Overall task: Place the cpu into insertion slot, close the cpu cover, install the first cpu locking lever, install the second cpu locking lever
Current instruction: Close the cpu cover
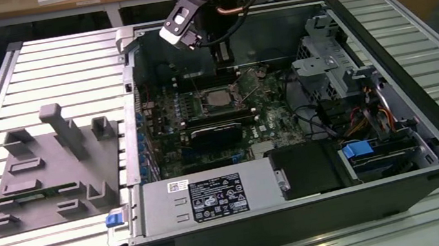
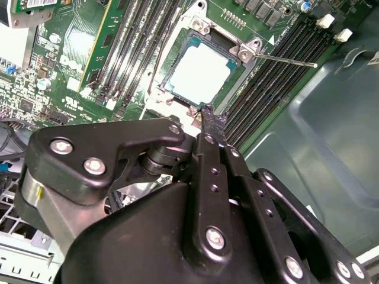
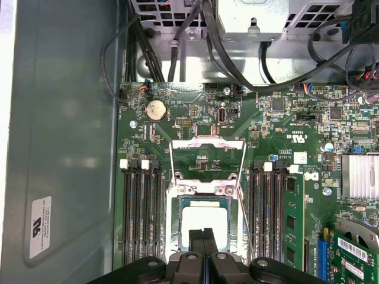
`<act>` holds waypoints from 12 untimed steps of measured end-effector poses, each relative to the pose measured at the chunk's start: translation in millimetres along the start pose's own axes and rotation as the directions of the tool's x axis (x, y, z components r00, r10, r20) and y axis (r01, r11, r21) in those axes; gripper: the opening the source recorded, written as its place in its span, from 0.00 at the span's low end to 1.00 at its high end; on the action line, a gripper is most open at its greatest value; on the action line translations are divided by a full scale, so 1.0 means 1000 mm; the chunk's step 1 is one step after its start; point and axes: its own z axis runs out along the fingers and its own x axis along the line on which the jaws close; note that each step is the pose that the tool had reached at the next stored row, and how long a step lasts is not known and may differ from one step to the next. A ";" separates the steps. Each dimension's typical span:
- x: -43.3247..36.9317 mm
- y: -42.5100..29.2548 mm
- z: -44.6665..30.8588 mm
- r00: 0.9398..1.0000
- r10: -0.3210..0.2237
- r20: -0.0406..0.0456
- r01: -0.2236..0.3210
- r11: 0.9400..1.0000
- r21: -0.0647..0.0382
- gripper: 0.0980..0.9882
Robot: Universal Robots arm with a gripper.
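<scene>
The cpu [image 3: 204,220] [image 2: 198,71] [image 1: 218,99], a pale square chip, lies flat inside the insertion slot [image 3: 175,220] [image 2: 167,89] on the green motherboard. The cpu cover [image 3: 207,144], a thin silvery frame, stands raised off the slot, and the board shows through its cutout. A thin wire locking lever [image 2: 284,59] [image 3: 247,207] sticks out beside the slot. My gripper [image 3: 204,239] [image 2: 210,121] [image 1: 224,55] hovers well above the slot. Its black fingers [image 3: 197,241] are shut together with nothing between them.
Memory sticks [image 3: 293,219] flank the slot. A finned heat sink [image 3: 358,177] and cable bundles [image 3: 177,35] lie nearby. The grey power-supply box [image 1: 205,200] and drive cage [image 1: 342,72] fill the case. A grey fixture block [image 1: 52,167] sits at the exterior view's left.
</scene>
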 end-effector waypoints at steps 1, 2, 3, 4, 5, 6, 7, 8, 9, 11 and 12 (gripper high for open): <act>0.0000 0.0000 0.0000 1.000 0.000 0.000 0.000 1.000 0.000 0.01; 0.0000 0.0000 0.0000 1.000 0.000 0.000 0.000 1.000 0.000 0.01; 0.0000 0.0003 0.0000 1.000 0.000 0.000 0.000 1.000 0.000 0.01; 0.0000 0.0011 0.0000 1.000 0.000 0.000 0.000 1.000 0.000 0.01; 0.0000 0.0021 0.0000 1.000 0.000 0.000 0.000 1.000 0.000 0.01; 0.0000 0.0036 0.0002 1.000 0.000 0.000 0.000 1.000 0.000 0.01; 0.0000 0.0052 0.0003 1.000 0.000 0.000 0.000 1.000 0.000 0.01; 0.0000 0.0071 0.0004 1.000 0.000 0.000 0.000 1.000 0.000 0.01; 0.0000 0.0090 0.0004 1.000 0.000 0.000 0.000 1.000 0.000 0.01; 0.0000 0.0127 0.0007 1.000 0.000 0.000 0.000 1.000 0.000 0.01; 0.0000 0.0145 0.0008 1.000 0.000 0.000 0.000 1.000 0.000 0.01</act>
